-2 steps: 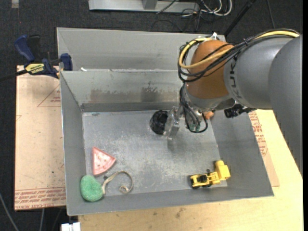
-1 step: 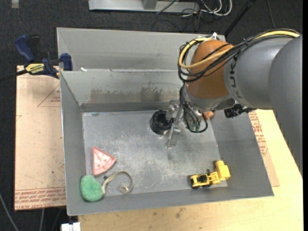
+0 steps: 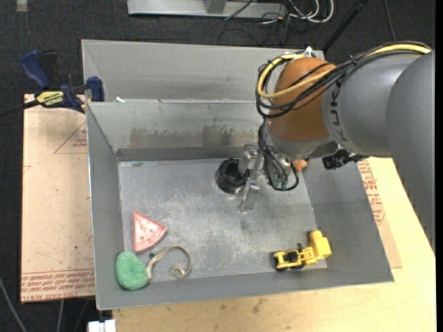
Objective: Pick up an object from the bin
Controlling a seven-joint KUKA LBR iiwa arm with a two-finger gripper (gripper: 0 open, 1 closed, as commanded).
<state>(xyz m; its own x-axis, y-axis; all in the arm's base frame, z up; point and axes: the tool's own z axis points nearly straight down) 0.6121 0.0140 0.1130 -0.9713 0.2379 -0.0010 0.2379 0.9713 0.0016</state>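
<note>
Camera view. We note the gripper [image 3: 248, 191] low in the grey bin [image 3: 104, 199], near the middle of the floor and toward the back wall. Just beside it, on the view's left, sits a black round thing [image 3: 228, 175], the nearest candidate. It looks to be touching or almost touching the gripper, though we cannot tell which. Whether the gripper is spread or closed we cannot tell either; nothing is visibly held.

The other things lie well apart:
- yellow toy loader [image 3: 302, 252], near the front right
- pink wedge [image 3: 147, 230], green lump [image 3: 130, 270] and a curved hook [image 3: 173, 260], grouped at the front left

Step in hand, by our judgement: lining up on the black thing. To do it well, we would centre over it rather than beside it, so a descent does not nudge it off toward the back wall, and we would close only once it sits squarely inside the grasp.

Pose: the arm [image 3: 387, 95] comes in from the right over the bin's rim. The wrist under the orange cover [image 3: 297, 99] is bent steeply down, with cables [image 3: 277, 71] looped over it.
</note>
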